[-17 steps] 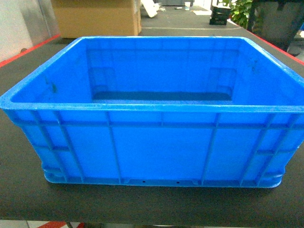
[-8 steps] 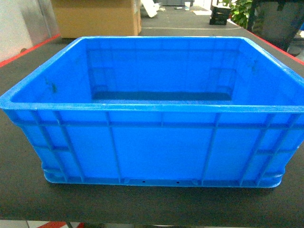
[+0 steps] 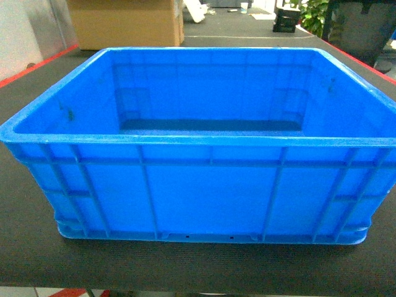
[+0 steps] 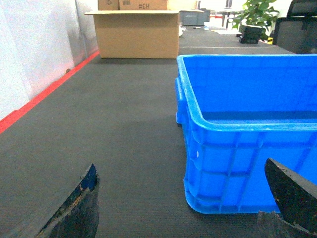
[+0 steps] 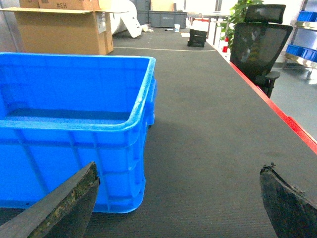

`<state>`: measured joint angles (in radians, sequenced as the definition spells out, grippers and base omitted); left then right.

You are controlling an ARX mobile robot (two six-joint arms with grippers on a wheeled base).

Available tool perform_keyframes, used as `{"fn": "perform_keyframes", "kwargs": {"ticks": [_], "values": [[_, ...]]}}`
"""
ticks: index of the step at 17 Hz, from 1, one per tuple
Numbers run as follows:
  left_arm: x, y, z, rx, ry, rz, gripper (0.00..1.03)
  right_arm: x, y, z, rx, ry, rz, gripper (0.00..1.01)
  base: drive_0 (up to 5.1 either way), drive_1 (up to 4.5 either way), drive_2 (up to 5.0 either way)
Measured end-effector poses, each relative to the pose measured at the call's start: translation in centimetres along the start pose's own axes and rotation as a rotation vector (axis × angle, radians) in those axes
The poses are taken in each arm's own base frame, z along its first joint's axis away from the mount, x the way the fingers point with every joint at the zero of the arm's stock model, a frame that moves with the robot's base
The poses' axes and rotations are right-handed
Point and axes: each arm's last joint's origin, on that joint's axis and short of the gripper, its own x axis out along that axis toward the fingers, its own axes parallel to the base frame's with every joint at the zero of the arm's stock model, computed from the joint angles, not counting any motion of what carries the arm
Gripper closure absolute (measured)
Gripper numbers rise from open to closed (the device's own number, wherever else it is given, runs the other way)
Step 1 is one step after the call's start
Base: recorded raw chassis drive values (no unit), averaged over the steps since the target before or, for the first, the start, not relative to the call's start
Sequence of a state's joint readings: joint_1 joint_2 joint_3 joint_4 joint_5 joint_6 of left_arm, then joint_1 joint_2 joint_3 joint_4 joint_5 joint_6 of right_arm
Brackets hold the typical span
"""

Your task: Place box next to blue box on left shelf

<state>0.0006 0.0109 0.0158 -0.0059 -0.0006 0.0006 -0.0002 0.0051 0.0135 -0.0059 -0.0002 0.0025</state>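
Note:
The box (image 3: pixel 210 185), a large bright blue ribbed crate, stands empty on the black-topped table (image 3: pixel 185 266) and fills the head view. In the left wrist view its near left corner (image 4: pixel 218 173) lies between my left gripper's (image 4: pixel 181 168) wide-open fingers, with nothing held. In the right wrist view my right gripper (image 5: pixel 179 168) is open too, just off the box's near right corner (image 5: pixel 119 163). Neither gripper touches the box. Neither shows in the head view. The left shelf and the blue box on it are out of view.
A brown cardboard box (image 3: pixel 127 25) stands at the table's far left end. Red edging (image 5: pixel 277 114) runs along the table's sides. A black office chair (image 5: pixel 257 49) and a green plant (image 4: pixel 255 12) lie beyond the far right. A white wall (image 4: pixel 29 49) borders the left.

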Motion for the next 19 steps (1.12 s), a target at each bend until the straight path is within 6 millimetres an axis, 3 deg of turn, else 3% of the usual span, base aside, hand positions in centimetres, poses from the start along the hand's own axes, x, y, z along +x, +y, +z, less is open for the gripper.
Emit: {"fn": "perform_keyframes", "kwargs": {"ticks": [7,8,9,10,11,13,15,17,19], "values": [[0.0,0.0,0.0,0.000,0.000,0.000,0.05,0.0,0.0,0.0,0.000,0.000,0.000,0.03,0.0,0.00,0.0],[0.0,0.0,0.0,0.000,0.000,0.000,0.05,0.0,0.0,-0.3,0.008,0.044,-0.034,0.03,0.0,0.00,0.0],[0.0,0.0,0.0,0.000,0.001,0.002,0.05,0.2,0.4,-0.3,0.016,0.219,-0.168,0.03,0.0,0.00,0.0],[0.0,-0.2,-0.3,-0.034,0.129,0.037,0.05,0.4,0.6,-0.8,-0.036,0.321,-0.300,0.03,0.0,0.00,0.0],[1.2,-0.4,-0.1,-0.115,0.220,0.131,0.05,0.7,-0.1,-0.4,0.019,0.253,-0.492,0.03,0.0,0.00,0.0],[3.3,-0.7,1.7,-0.120,0.189,0.117,0.05,2.4,0.0,1.3,0.091,0.218,-0.443,0.03,0.0,0.00,0.0],[6.4,-1.8,4.5,-0.104,0.134,0.060,0.05,5.3,1.2,5.0,0.158,0.125,-0.323,0.03,0.0,0.00,0.0],[10.4,-2.8,6.5,-0.088,0.118,0.027,0.05,9.4,3.1,7.5,0.156,0.119,-0.207,0.03,0.0,0.00,0.0],[14.7,-3.1,6.3,-0.073,0.179,0.038,0.05,14.0,3.8,8.4,0.137,0.194,-0.145,0.03,0.0,0.00,0.0]]}}
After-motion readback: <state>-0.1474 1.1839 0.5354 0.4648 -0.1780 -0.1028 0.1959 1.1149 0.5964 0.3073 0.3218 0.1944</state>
